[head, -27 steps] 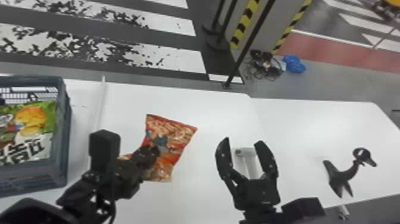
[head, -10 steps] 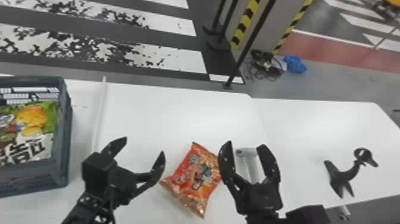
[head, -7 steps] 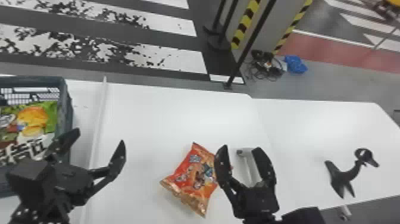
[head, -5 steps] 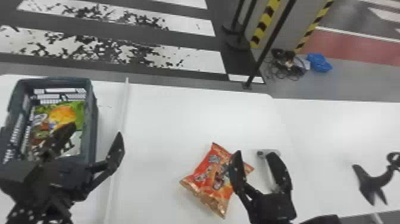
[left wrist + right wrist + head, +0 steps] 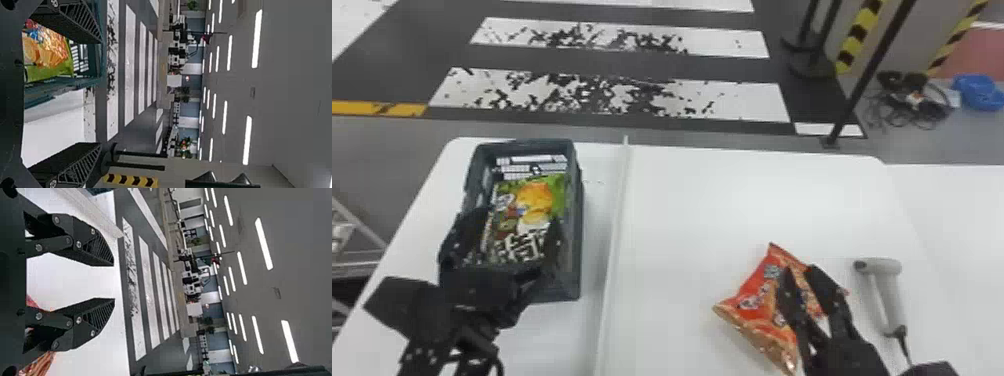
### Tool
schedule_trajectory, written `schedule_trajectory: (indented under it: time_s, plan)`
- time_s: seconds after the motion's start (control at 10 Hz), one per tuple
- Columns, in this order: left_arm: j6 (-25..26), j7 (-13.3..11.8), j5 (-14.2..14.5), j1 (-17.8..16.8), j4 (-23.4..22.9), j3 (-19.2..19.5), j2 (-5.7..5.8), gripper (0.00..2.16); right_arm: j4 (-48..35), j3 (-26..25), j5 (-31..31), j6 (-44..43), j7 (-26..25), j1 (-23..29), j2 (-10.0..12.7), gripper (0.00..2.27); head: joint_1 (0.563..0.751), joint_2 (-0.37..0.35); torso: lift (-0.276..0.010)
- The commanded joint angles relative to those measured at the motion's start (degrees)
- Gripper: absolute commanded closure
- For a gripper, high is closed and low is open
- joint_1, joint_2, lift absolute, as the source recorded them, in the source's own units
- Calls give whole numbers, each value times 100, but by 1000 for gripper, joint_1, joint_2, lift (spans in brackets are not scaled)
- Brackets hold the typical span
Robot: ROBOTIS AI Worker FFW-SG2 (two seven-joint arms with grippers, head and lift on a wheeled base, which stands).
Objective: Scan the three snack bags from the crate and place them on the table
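**Left claw [image 5: 514, 230] is heading back to the crate [image 5: 577, 200] for another bag**

The left claw is swinging away from the orange bag [image 5: 757, 300] and is now hanging over the near end of the crate, its fingers standing apart and nothing showing between them. The head is turning left with it, bringing the whole crate into sight at the counter's [image 5: 682, 210] far left corner. The orange bag is lying on the open counter, well in from the far edge and right of the raised strip [image 5: 614, 240]. Its turn is probably over, and the task is seemingly passing to the green bag [image 5: 532, 200] inside the crate. Next, the left claw is likely needing to sink and close on that bag without catching the wall.

The right claw [image 5: 800, 272] is waiting over the orange bag, fingers apart, near the scanner [image 5: 887, 290], which is lying towards the counter's right.

Left fingers and palm are hiding the crate's near end, so any bag beneath the green one is staying hard to make out. The right fingers are covering part of the orange bag; whether they are touching it, and whether it is already scanned, is remaining unclear.
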Motion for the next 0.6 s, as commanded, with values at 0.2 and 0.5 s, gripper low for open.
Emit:
schedule_trajectory:
  time_s: [0.2, 0.5]
  plan:
    - [-559, -47, 200, 196, 213, 211, -41, 66, 177, 0, 82, 208, 29, -119, 23, 2044, 695, 37, -37]
    - [-611, -91, 209, 187, 266, 175, -68, 66, 19, 352, 1321, 929, 29, 57, -13, 2044, 695, 82, -37]
